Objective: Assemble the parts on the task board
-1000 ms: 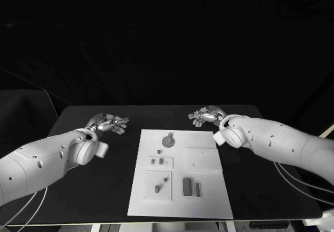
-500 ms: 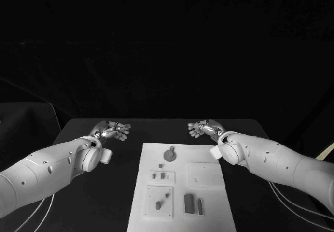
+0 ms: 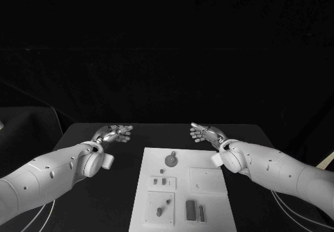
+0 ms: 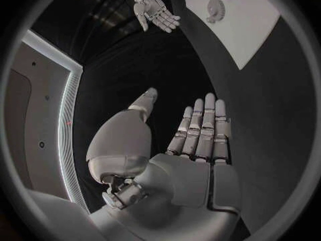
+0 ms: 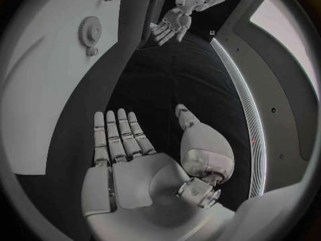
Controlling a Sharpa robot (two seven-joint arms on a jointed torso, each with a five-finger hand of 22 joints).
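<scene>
- Both hands up at the far end of the black worktop (image 3: pixel 104 193), beyond the task board (image 3: pixel 182 191), well apart from every part on it.
- Left hand (image 3: pixel 115 133) holding nothing, fingers (image 4: pixel 200 128) stretched out flat and pressed side by side, thumb set off to the side; hovering just off the board's far left corner.
- Right hand (image 3: pixel 205 132) likewise holding nothing, fingers (image 5: pixel 117 136) straight and close together, thumb apart; level with the left, off the board's far right corner.
- Task board lying flat between the two arms, in the middle of the worktop, long side running away from the robot.
- Round gear-like part (image 3: pixel 170 157) lying at the board's far end; smaller parts (image 3: pixel 190 210) lower down, some in raised square blocks, two dark bars side by side at the near end.
- Likely reason for the pose: palms parked clear, keeping the board open to the head camera. Fits a ready stance as well as a pull-back after placing; whether the parts are fully seated, too small to tell.
</scene>
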